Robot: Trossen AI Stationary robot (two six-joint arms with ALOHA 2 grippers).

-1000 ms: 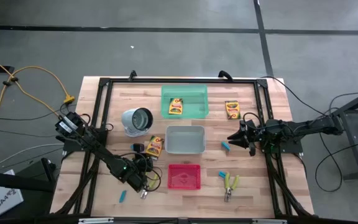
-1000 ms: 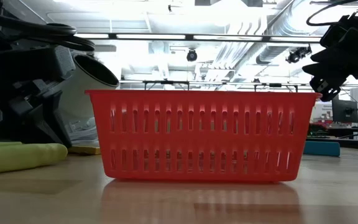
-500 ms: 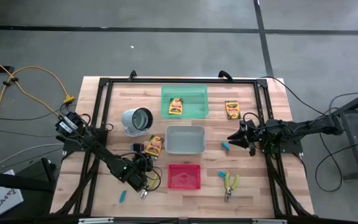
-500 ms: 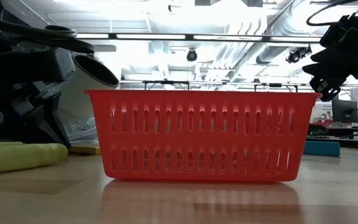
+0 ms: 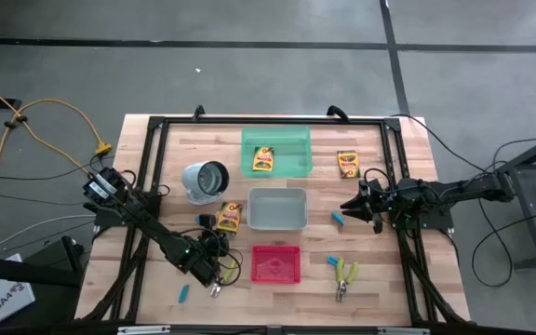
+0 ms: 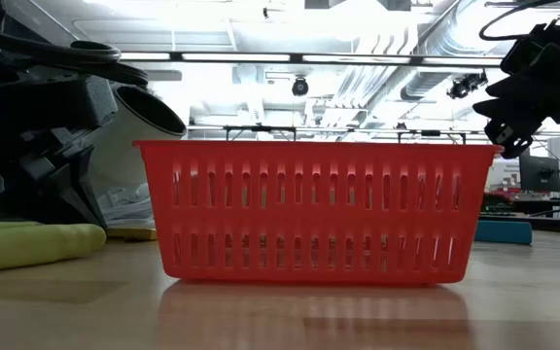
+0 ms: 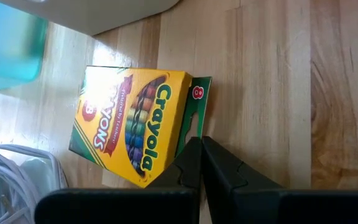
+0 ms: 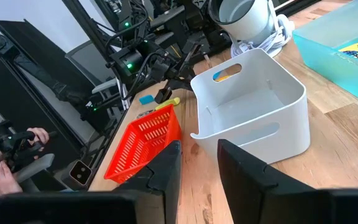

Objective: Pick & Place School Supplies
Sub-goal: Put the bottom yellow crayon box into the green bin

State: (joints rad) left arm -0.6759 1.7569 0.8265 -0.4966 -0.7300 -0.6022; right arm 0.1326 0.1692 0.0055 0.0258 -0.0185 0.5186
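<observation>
One yellow crayon box [image 5: 231, 217] lies flat on the table left of the grey tray; a second [image 5: 263, 159] lies in the green tray and a third [image 5: 347, 164] on the wood right of it. Light-blue pieces [image 5: 338, 218] [image 5: 332, 260] [image 5: 183, 293] and yellow-green-handled pliers [image 5: 345, 276] lie on the table. My left gripper [image 7: 199, 140] is shut, its tips at the near corner of the first crayon box [image 7: 132, 124]. My right gripper [image 8: 199, 144] is open, raised above the table right of the grey tray [image 8: 253, 106], near a blue piece. My left gripper has its shut fingertips [image 7: 191, 149] over the box's green end flap [image 7: 201, 102], coming from above at a slant. Whether they touch the box, I cannot tell. The box lies flat on the table.
Green tray [image 5: 296, 140], grey tray [image 5: 276, 223] and red tray [image 5: 275, 277] stand in a row down the table's middle. A white cup-like object [image 5: 206, 180] with a white cable [image 7: 5, 168] lies left of them. A second yellow-green handle [image 6: 27, 243] lies by the left arm.
</observation>
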